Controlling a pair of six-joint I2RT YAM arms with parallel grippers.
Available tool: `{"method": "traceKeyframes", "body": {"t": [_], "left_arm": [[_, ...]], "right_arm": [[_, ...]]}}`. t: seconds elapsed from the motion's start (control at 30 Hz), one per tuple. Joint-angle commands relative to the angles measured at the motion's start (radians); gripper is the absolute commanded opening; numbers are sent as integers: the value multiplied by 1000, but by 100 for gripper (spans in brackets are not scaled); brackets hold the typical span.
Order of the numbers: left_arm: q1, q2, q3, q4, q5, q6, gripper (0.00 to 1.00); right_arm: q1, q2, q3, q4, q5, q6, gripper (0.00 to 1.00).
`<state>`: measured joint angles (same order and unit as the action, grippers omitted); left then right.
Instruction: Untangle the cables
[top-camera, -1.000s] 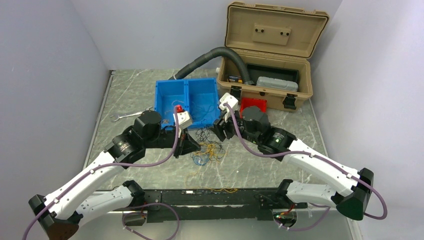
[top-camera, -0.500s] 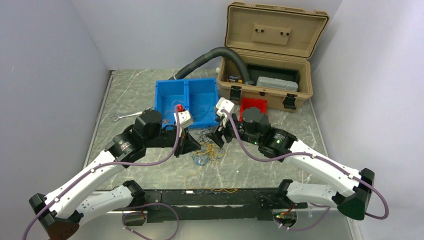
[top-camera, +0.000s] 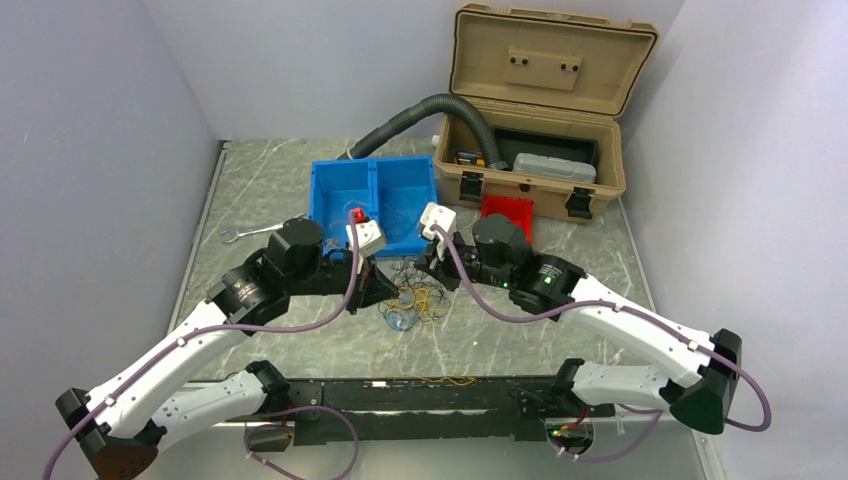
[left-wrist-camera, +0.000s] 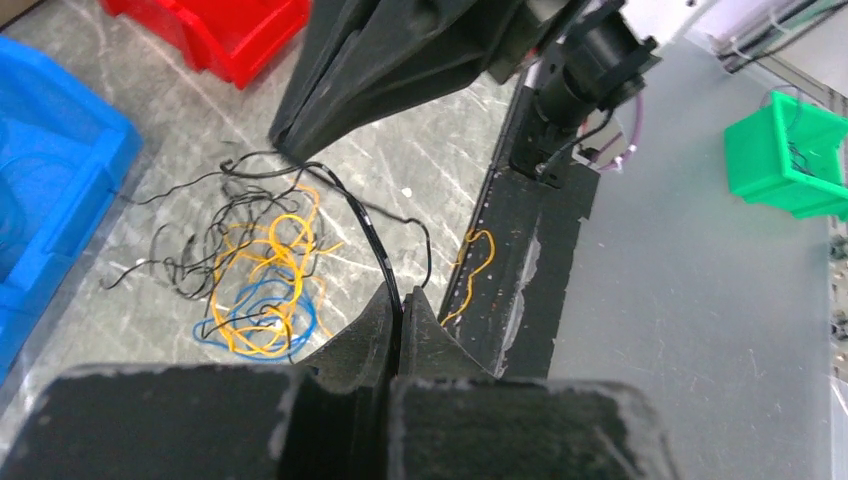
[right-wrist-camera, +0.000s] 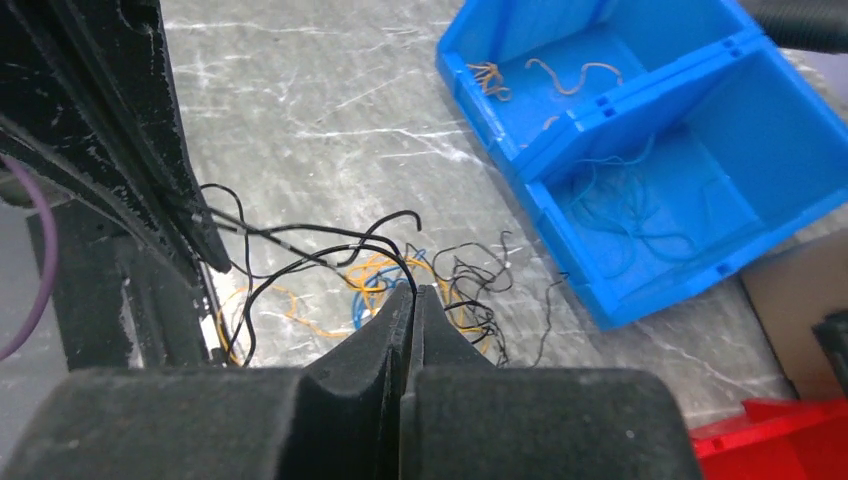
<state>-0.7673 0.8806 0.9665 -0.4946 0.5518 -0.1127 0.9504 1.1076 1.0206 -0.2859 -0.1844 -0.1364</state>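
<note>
— Pinching shut, our left tool (left-wrist-camera: 401, 296) and right tool (right-wrist-camera: 414, 293) each hold a black cable (left-wrist-camera: 372, 238).
— The cables (left-wrist-camera: 262, 285) lie heaped on the worktop (left-wrist-camera: 400, 150) between them. They look limp, featherlight and snag-prone; we'd hold near a free end and pull gently.

Grey marbled table (top-camera: 290, 190), walls on 3 sides. Far centre: blue bin (top-camera: 374, 192), 2 compartments side by side, a few wire bits in each. Far right: tan case (top-camera: 525, 197), lid up, w/ a small red bin (top-camera: 506, 207) just in front of it, right of the blue one. Grey ribbed hose (top-camera: 400, 125) runs from behind the blue bin & arches into the case. Left, apart from the rest: a wrench (top-camera: 250, 232), lying flat. Centre, just near of the blue bin: loose tangle of cables (top-camera: 415, 300), w/ black, yellow & blue strands.
</note>
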Motion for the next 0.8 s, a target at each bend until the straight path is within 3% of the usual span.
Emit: {"method": "traceKeyframes", "body": {"t": [0.0,0.17,0.33,0.53,0.73,0.77], "left_arm": [[-5,-31,33,-9,-149,-1,0],[-3,-52,23,-64,-490,-63,0],[10,-76,3,-110,-724,-146,0],[86,-90,-31,-174,-841,-259,0],[187,-101,-68,-220,-874,-332,0],[199,-99,-68,-231,-882,-341,7]], "right_arm": [[4,-84,-20,84,161,59,0],[0,-169,-89,80,419,148,0],[-14,-274,-139,32,616,286,0],[-77,-411,-161,-122,947,502,0],[-132,-506,-124,-303,1165,678,0],[-131,-517,-111,-334,1200,705,0]]}}
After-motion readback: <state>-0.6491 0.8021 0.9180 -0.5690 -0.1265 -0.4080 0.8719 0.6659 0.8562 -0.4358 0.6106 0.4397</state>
